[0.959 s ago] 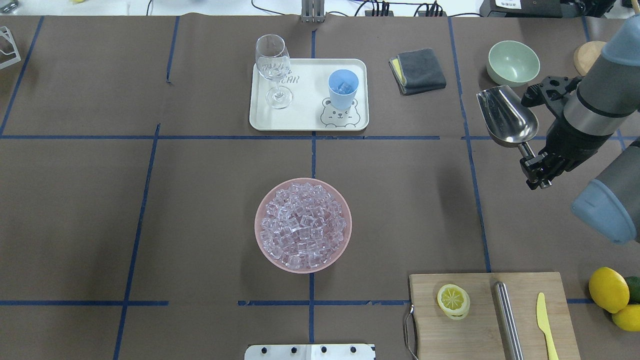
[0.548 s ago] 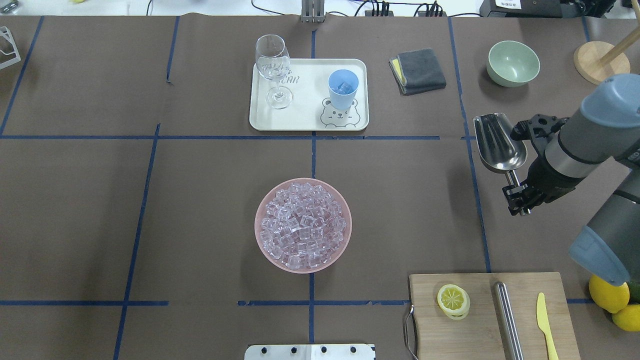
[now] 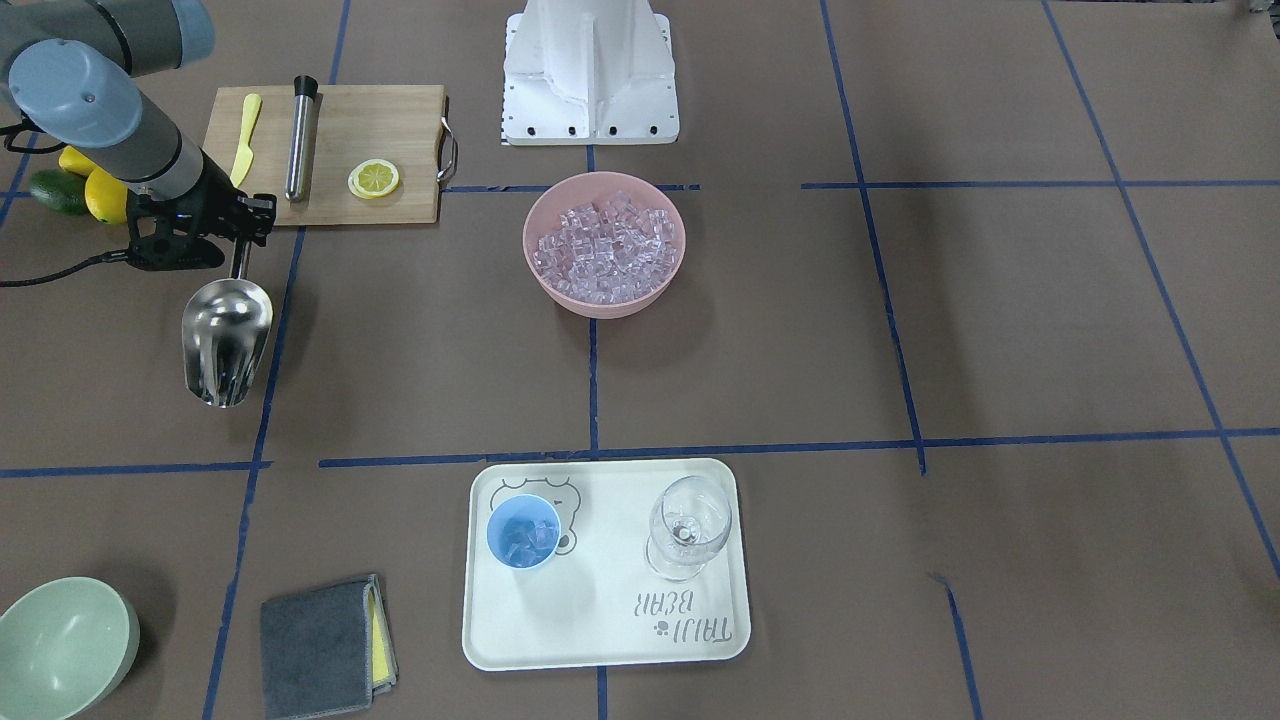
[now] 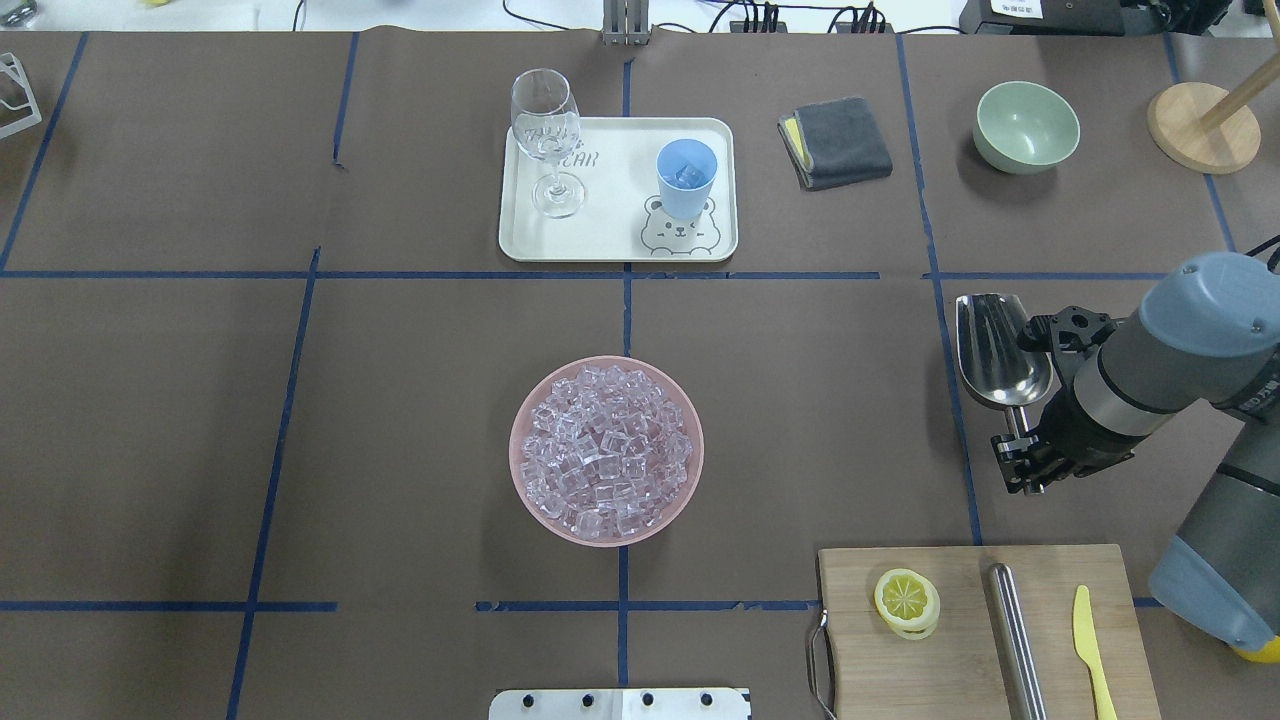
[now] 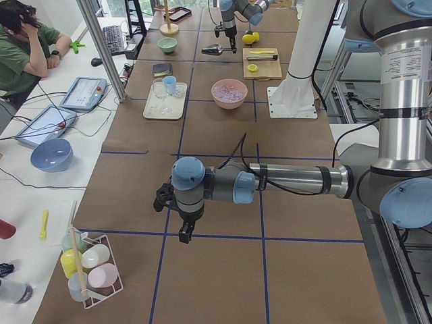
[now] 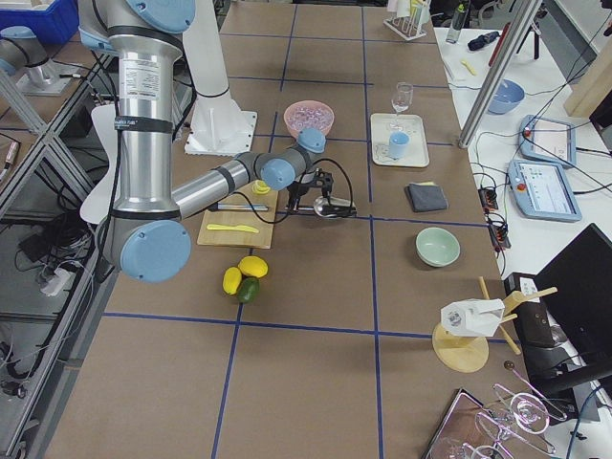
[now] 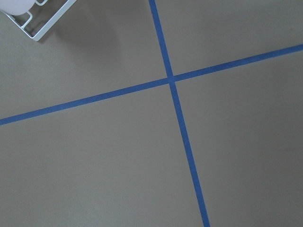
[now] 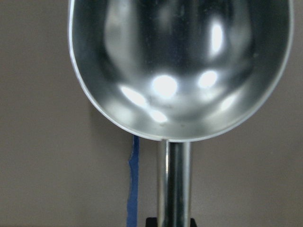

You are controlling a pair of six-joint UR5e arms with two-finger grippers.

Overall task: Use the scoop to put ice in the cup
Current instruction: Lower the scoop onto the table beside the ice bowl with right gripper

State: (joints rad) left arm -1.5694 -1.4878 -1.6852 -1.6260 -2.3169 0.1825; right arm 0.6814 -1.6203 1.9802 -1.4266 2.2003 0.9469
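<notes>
My right gripper [image 4: 1020,452] is shut on the thin handle of the shiny steel scoop [image 4: 1000,348], at the right side of the table. The scoop's trough [image 8: 180,66] is empty and points away from the robot. The light-blue cup [image 4: 687,178] stands on the white tray [image 4: 610,235] with a few cubes of ice inside. A heap of ice [image 4: 605,450] fills the pink bowl [image 4: 520,480] at the table's centre. The left gripper [image 5: 182,233] shows only in the exterior left view, far from these things, and I cannot tell whether it is open or shut.
A wine glass [image 4: 548,140] shares the tray. A grey cloth [image 4: 835,142], a green bowl [image 4: 1026,126] and a wooden stand [image 4: 1200,125] sit at the far right. Near the robot lies a cutting board [image 4: 960,640] with a lemon slice [image 4: 906,602], a steel cylinder [image 4: 1015,640] and a yellow knife [image 4: 1090,650].
The right arm has drawn back toward the robot with the scoop, from beside the green bowl to past the blue tape line. The scoop has turned straighter.
</notes>
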